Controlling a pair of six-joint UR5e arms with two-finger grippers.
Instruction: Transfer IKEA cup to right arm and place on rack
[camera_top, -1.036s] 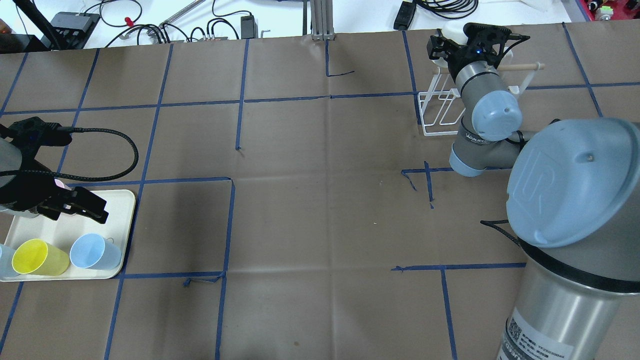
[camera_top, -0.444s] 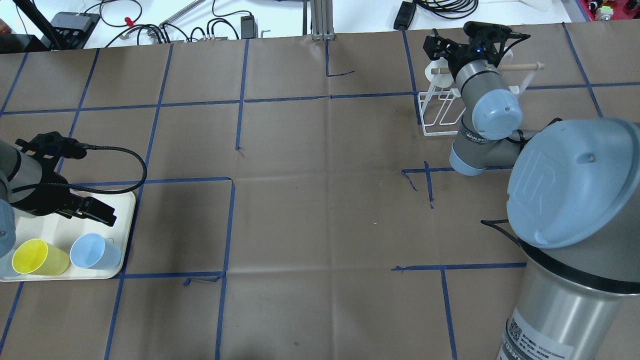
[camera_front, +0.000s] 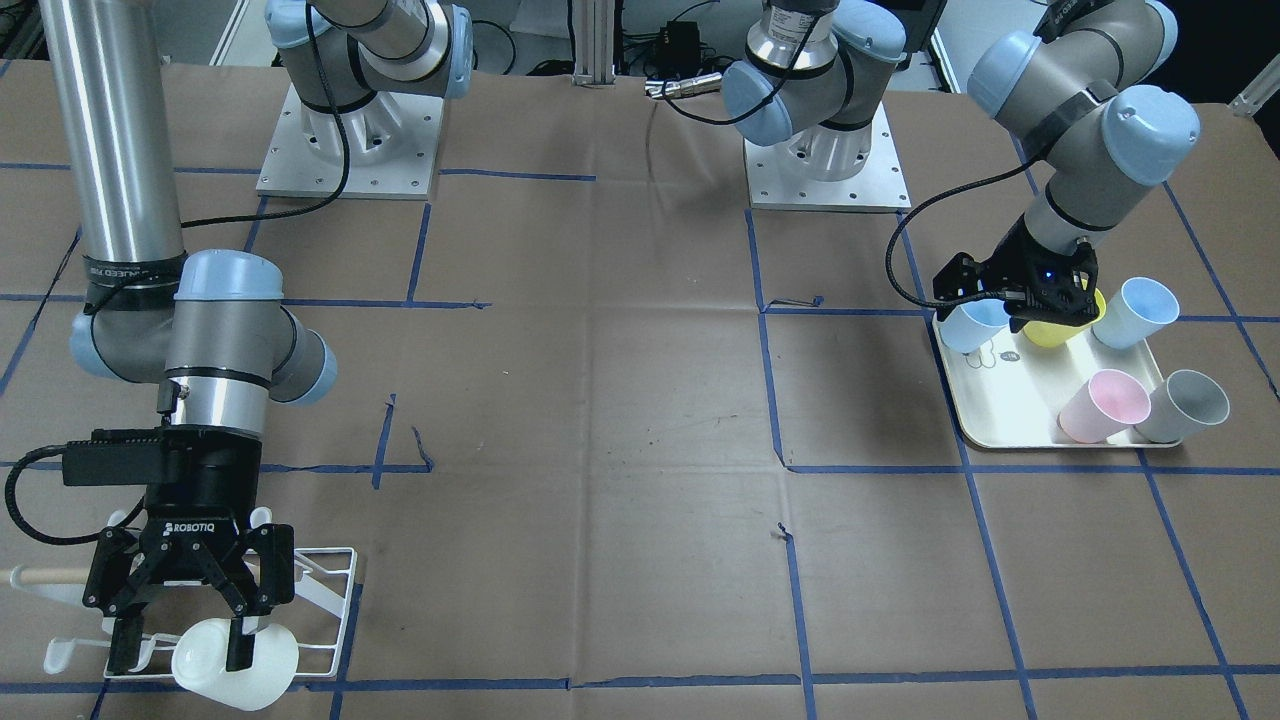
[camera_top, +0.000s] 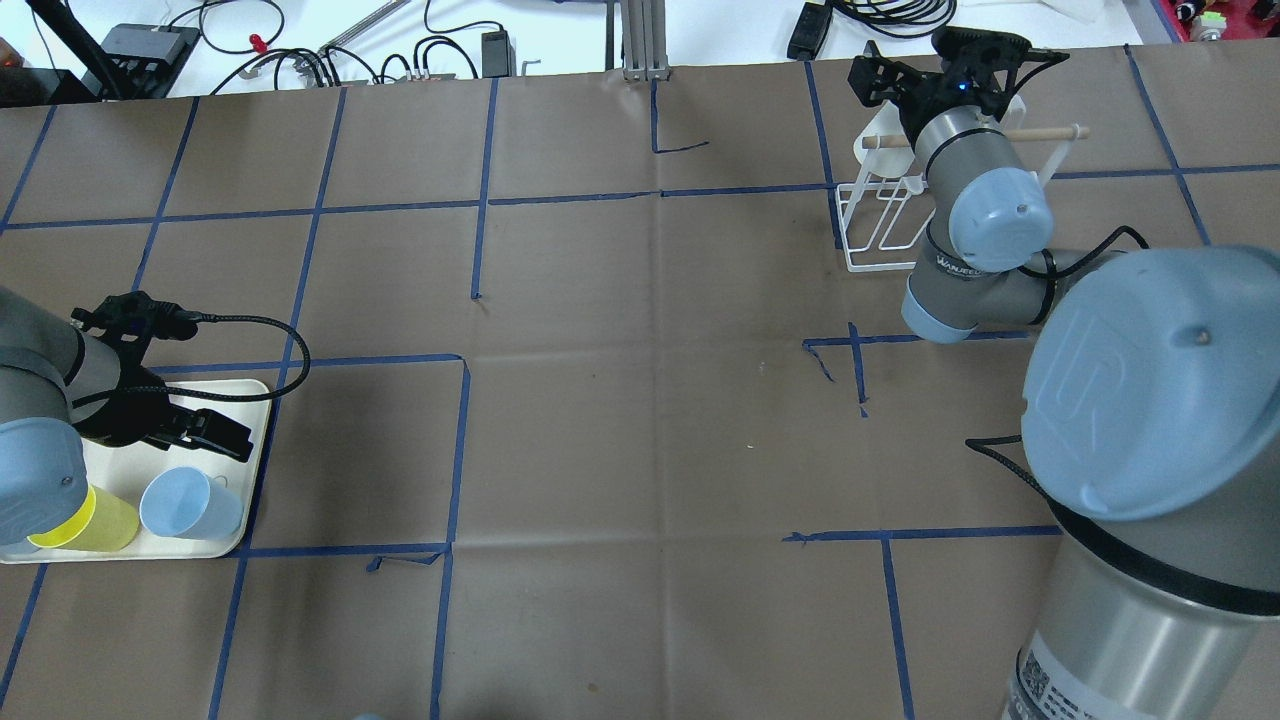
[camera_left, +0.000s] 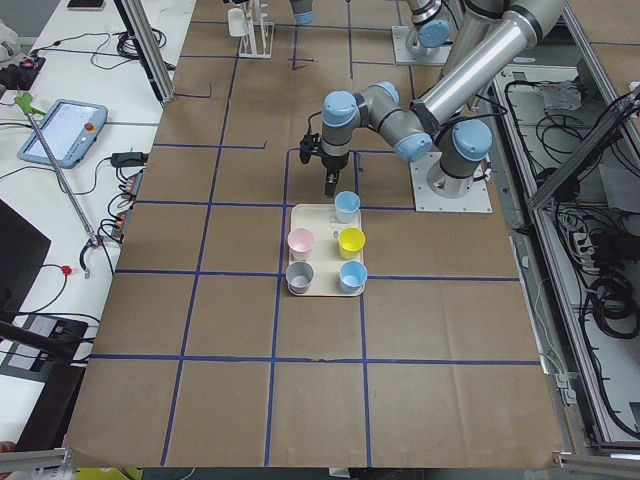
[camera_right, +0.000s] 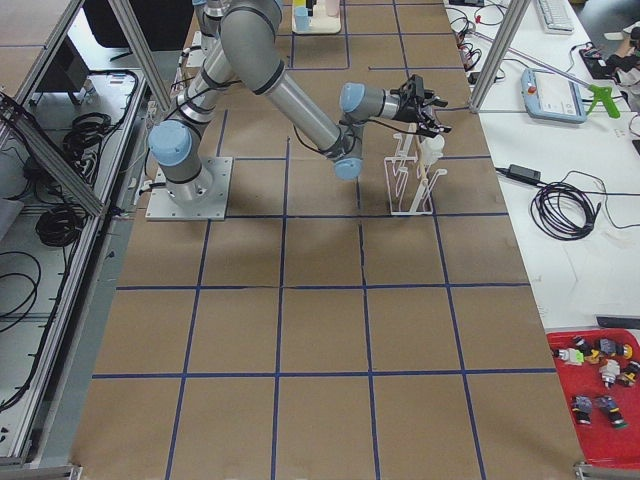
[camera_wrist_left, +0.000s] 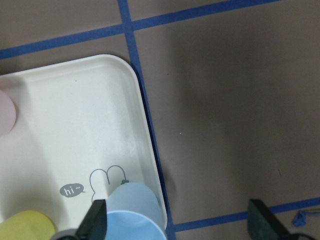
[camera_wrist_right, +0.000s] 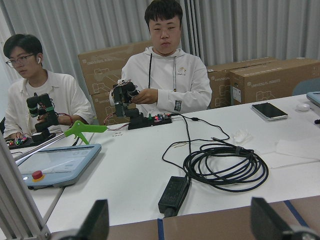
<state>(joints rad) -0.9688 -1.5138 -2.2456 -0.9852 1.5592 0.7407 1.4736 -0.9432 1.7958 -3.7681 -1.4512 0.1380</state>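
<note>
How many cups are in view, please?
6. On the tray: a light blue cup, a second light blue cup, yellow cup, pink cup, grey cup. A white cup at the rack, by the right gripper.

The black body of the right gripper (camera_front: 178, 648) bore the brand "ROBOTIQ" in white. The cream tray (camera_wrist_left: 75, 115) carried a grey speech bubble reading "hi~" beside a line drawing. The cardboard boxes (camera_wrist_right: 270, 75) behind the operators were printed "UNIVERSAL ROBOTS", the large joint cap (camera_top: 1180, 400) of the right arm (camera_top: 1100, 620) showed an embossed "R" mark, and the label (camera_top: 1065, 690) below it was too small to read.
</note>
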